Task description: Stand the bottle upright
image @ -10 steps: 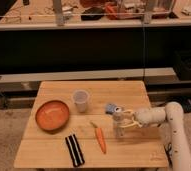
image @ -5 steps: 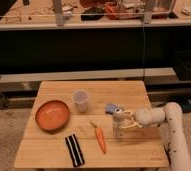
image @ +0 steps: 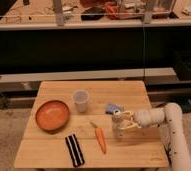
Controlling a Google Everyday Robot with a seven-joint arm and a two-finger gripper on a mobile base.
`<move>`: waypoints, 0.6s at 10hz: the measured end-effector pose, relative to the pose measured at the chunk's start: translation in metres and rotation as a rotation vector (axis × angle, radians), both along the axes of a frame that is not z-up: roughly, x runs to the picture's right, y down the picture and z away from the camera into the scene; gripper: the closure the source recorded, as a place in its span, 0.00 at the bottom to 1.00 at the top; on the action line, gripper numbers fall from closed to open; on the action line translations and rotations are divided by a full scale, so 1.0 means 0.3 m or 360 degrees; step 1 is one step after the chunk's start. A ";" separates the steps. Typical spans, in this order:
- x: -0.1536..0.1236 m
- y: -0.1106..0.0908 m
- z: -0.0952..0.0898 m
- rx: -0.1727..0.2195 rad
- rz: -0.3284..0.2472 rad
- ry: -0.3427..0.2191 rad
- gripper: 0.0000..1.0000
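- Wooden table (image: 49,157) carries the whole scene. The translucent cup (image: 81,100) near its middle is the reference for every position below.
- Task object, the bottle (image: 118,128): right of the cup in the camera view and nearer the table's front edge. Its base is on the wood and its whitish cap (image: 117,114) is uppermost, so it appears upright or very nearly so.
- End effector, the gripper (image: 125,124): right of the cup and forward of it, against the bottle's side. It reaches in from the pale arm (image: 161,117) farther right of the cup. Whether it clamps the bottle or rests slack beside it cannot be told.
- Progress (a judgement): the uprighting looks essentially accomplished. What is left is to draw clear without tipping the bottle.
- Other items: light-blue item (image: 112,108) between cup and bottle; carrot (image: 100,139) forward of the cup; orange bowl (image: 52,115) left of the cup; black striped object (image: 74,149) forward of the cup, by the front edge.
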State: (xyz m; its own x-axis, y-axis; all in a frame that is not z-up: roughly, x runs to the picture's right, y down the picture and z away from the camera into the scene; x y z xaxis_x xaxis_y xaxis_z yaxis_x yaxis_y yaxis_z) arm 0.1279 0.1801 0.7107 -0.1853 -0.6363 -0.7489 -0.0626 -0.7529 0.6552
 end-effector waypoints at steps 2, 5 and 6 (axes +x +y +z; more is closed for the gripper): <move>-0.002 -0.005 0.004 -0.0003 -0.0086 0.0075 0.80; 0.016 0.017 0.016 -0.0026 -0.0001 -0.0016 0.69; 0.018 0.018 0.018 -0.0019 -0.0033 0.0005 0.78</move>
State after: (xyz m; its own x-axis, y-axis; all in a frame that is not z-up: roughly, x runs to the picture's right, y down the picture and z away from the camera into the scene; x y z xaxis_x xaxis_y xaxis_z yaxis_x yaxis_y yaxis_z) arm 0.1334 0.1856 0.7162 -0.2007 -0.6413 -0.7406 -0.0759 -0.7435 0.6644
